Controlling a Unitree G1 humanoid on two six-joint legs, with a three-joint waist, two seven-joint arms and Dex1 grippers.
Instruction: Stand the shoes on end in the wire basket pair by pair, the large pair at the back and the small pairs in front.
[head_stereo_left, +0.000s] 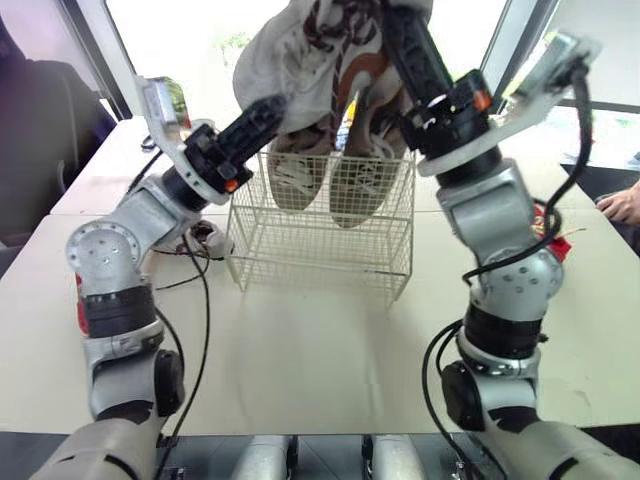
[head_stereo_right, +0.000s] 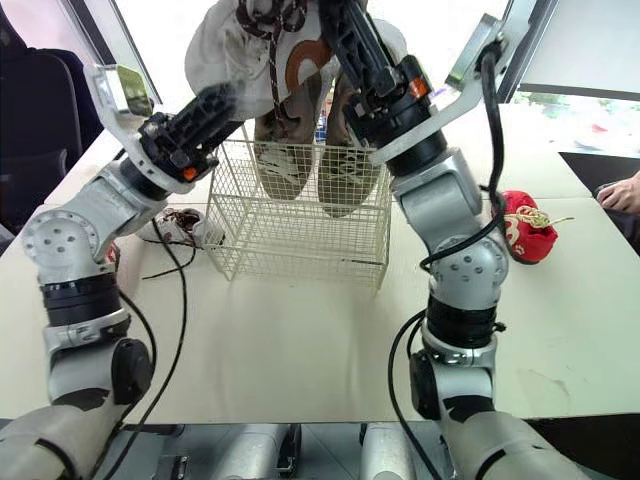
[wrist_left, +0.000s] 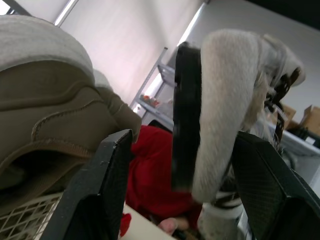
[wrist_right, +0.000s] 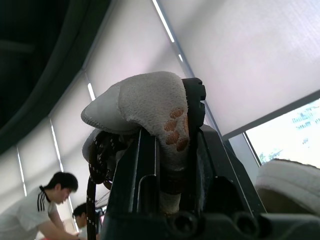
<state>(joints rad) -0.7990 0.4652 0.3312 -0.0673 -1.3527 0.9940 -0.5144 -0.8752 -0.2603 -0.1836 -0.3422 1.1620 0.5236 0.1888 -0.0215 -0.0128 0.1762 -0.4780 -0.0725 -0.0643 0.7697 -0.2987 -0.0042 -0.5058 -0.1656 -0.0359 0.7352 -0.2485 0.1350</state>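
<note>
Crowded above, open in front

A pair of beige shoes (head_stereo_left: 355, 185) standing on end fills the back of the white wire basket (head_stereo_left: 320, 250); the mesh floor in front of them is free. Above the rim hangs the grey-white suede sneaker with brown laces (head_stereo_left: 300, 60), clamped in our right gripper (wrist_right: 170, 137), our left gripper (wrist_left: 182, 137) spread around its sole, both arms crossing the opening. A small white object (head_stereo_left: 205, 238) lies just left of the basket, a small red shoe to its right.
</note>
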